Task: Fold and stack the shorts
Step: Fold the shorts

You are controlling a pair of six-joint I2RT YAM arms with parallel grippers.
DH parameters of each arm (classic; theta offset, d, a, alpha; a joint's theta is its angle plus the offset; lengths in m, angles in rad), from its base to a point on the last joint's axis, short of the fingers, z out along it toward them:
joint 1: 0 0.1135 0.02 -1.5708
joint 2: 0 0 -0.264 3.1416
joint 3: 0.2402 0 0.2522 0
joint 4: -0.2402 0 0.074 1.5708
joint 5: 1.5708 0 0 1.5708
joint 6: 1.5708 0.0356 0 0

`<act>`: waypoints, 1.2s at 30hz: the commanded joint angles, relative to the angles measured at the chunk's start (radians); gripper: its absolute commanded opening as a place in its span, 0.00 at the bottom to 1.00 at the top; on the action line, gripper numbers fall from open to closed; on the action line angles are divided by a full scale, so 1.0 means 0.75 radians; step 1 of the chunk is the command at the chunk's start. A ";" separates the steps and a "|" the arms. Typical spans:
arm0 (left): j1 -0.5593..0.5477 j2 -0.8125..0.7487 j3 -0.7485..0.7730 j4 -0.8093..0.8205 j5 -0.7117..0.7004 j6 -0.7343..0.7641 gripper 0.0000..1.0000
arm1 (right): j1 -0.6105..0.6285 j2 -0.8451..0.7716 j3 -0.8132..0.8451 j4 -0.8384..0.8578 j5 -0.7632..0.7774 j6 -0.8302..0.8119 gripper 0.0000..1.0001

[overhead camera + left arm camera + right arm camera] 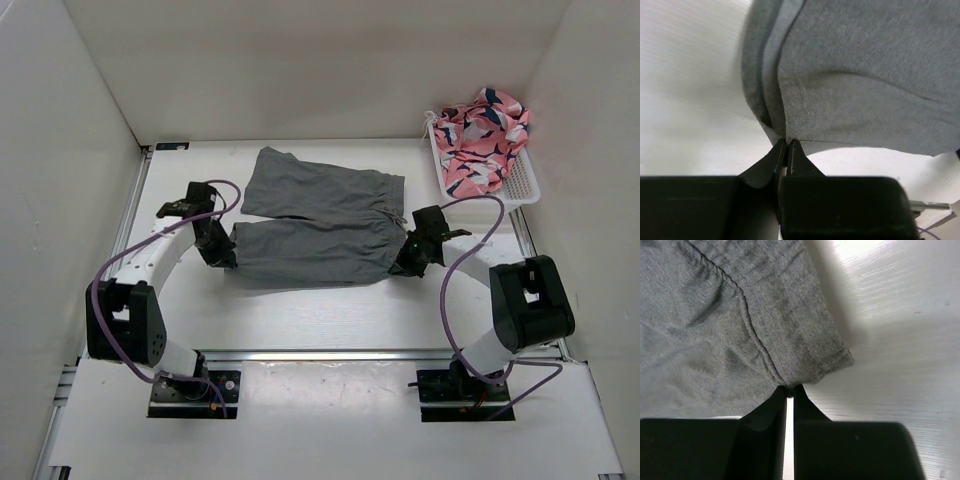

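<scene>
Where fingers [769,164] meet, the shorts [865,75] lie pinched.

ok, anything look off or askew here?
Nothing damaged. The shorts lie slanted, legs splayed, left gripper and right gripper pinching the near edge. The pink patterned cloth heaps over the rim of the white basket, far right.

Mid-grey shorts [315,222] lay spread flat, centrally placed. The fabric was plain and soft. The gathered waistband sat at 3 o'clock, and both legs ran toward 9 o'clock, the far leg splayed toward 10. The near hem and waistband corners were pinched.
</scene>
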 commanded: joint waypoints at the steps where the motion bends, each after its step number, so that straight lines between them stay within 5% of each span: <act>1: 0.038 -0.130 0.033 -0.035 -0.036 -0.011 0.10 | -0.006 -0.098 0.010 -0.102 0.079 -0.062 0.00; 11: 0.038 -0.402 -0.049 -0.176 -0.048 -0.091 0.10 | -0.006 -0.364 0.067 -0.538 0.144 -0.216 0.00; 18: 0.038 -0.398 0.192 -0.213 -0.061 -0.091 0.10 | -0.006 -0.530 0.190 -0.769 0.203 -0.216 0.00; 29: 0.038 0.387 0.953 -0.135 -0.058 0.022 0.10 | -0.018 -0.118 0.672 -0.735 0.418 -0.216 0.00; 36: 0.038 0.987 1.759 -0.207 -0.089 0.048 0.10 | -0.071 0.369 1.191 -0.685 0.451 -0.242 0.00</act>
